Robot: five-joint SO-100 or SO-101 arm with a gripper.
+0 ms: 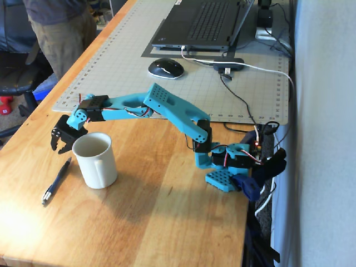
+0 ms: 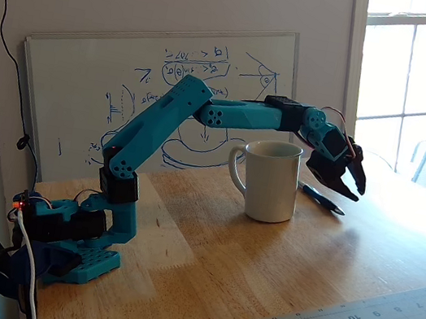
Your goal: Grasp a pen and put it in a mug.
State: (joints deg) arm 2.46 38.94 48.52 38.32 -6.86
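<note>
The cream-white mug [image 1: 95,162] stands upright on the wooden table, its handle showing in a fixed view [image 2: 271,182]. The dark pen [image 1: 57,181] lies flat on the table to the left of the mug; in the other fixed view the pen [image 2: 322,198] sticks out to the right from behind the mug. My gripper [image 1: 60,148] hangs open just above the table beside the mug's far-left rim, a short way above the pen's upper end. In the other fixed view the gripper [image 2: 350,189] points down over the pen with nothing between its black fingers.
A grey cutting mat [image 1: 122,61] with a laptop [image 1: 206,22] and a mouse [image 1: 165,68] lies behind the arm. A person [image 1: 61,28] stands at the table's far left edge. A whiteboard [image 2: 76,94] leans on the wall. Cables [image 1: 261,128] hang by the arm's base [image 1: 225,164].
</note>
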